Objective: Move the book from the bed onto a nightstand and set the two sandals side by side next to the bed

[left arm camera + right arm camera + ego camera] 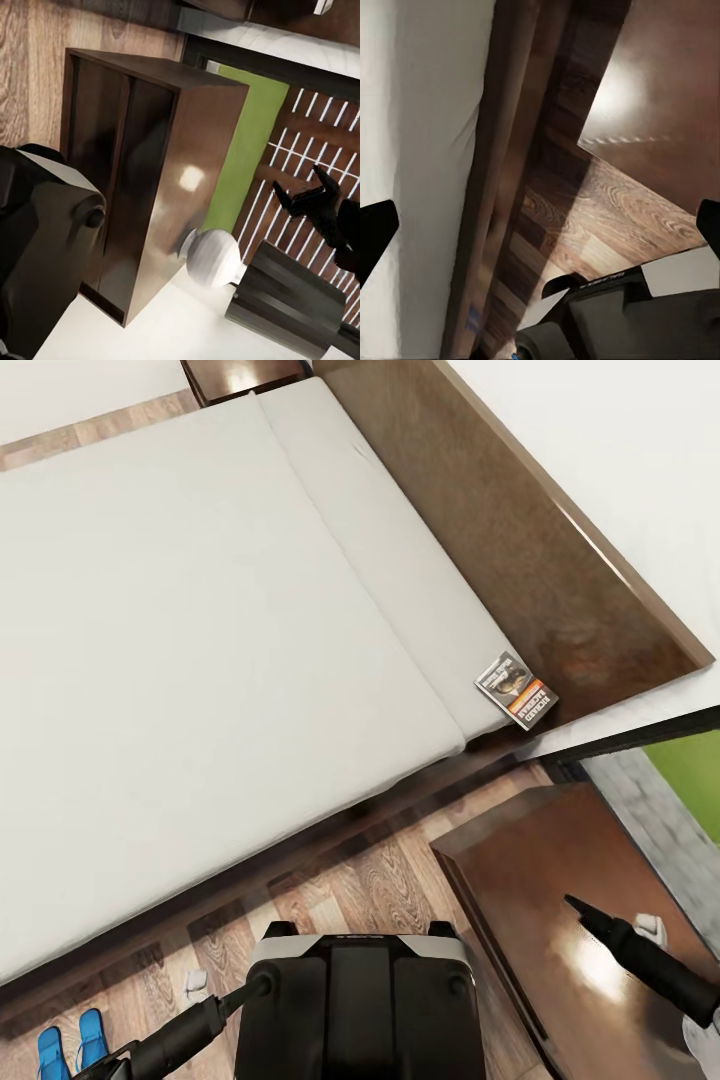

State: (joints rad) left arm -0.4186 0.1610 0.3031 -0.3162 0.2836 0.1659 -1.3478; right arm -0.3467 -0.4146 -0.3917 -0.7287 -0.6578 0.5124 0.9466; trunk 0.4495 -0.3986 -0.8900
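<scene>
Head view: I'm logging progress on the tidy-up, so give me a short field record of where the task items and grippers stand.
book: lies on the bed at the mattress corner by the headboard
sandals: side by side on the floor beside the bed
nightstand: near one has a lamp on its glossy top
right gripper: over the nightstand, open, empty
left gripper: open, empty

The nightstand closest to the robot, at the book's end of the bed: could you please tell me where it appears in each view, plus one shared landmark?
Head view: the nightstand sits in the picture's lower right.
Left wrist view: it is the tall brown cabinet across the picture's middle.
Right wrist view: its glossy top takes the picture's upper right.
Shared landmark: the robot's dark base, next to the nightstand each time.
</scene>
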